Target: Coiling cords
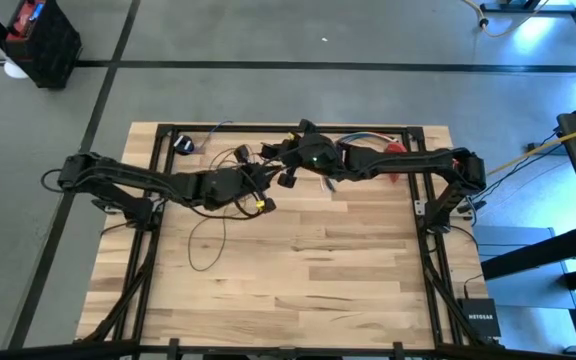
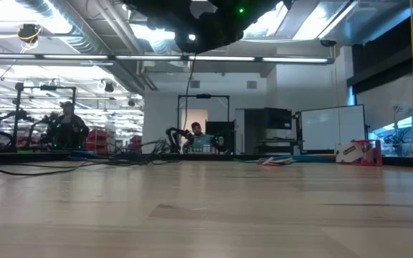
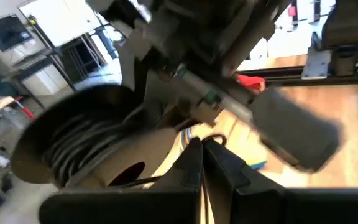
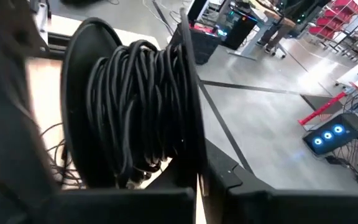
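Observation:
A black spool [image 4: 129,106] wound with many turns of dark cord hangs above the table's far middle, also seen in the left wrist view [image 3: 73,143]. My right gripper [image 4: 197,183] is shut at the spool's rim. My left gripper [image 3: 202,155] is shut just beside the spool, on the thin cord. Both grippers meet over the far middle of the table [image 1: 280,170]. The rest of the cord lies in loose loops on the wood [image 1: 208,235], and its small black puck [image 1: 183,145] rests near the far left corner. My left gripper pinches the thin cord [image 3: 166,179] between its two shut fingertips, coming nearly level from the table's left. From the grippers the cord hangs down [image 2: 191,75] slack toward the table. My right gripper pinches the rim of the spool's flange [image 4: 194,163] between its two fingers, coming from the table's right and slanting a little downward. The spool is lifted clear of the table, its axis roughly level.
A bundle of coloured wires [image 1: 363,140] and a red object [image 1: 396,152] lie at the far right of the table. Black frame rails [image 1: 268,128] run along the far edge. The near half of the wooden top [image 1: 308,290] is bare. People sit in the room beyond [image 2: 196,136].

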You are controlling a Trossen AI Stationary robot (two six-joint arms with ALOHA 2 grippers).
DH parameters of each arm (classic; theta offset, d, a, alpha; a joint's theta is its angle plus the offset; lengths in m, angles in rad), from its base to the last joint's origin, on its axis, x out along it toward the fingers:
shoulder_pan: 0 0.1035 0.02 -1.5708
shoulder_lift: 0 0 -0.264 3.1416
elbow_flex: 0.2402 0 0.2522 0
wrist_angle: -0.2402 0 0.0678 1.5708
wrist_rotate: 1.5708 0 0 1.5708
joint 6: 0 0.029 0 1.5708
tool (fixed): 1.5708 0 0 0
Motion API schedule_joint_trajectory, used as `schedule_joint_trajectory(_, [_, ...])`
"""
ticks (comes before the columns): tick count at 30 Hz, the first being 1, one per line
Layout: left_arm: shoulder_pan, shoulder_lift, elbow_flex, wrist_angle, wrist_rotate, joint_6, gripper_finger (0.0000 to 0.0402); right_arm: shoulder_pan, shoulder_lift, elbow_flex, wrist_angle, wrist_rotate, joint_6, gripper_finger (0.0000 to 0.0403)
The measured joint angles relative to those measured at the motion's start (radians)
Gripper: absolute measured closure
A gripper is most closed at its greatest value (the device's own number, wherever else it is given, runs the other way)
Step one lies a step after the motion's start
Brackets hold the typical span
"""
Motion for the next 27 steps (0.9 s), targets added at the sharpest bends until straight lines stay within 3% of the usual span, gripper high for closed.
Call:
schedule_joint_trajectory(23, [0.013,0.038,0.000,-0.072,0.001,-0.035,0.0400,0.000,-0.110,0.041,-0.056,-0.091,0.022,0.0400])
schedule_joint_trajectory(27, [0.014,0.038,0.000,-0.144,0.001,-0.052,0.0400,0.000,-0.109,0.041,-0.068,-0.092,0.021,0.0400])
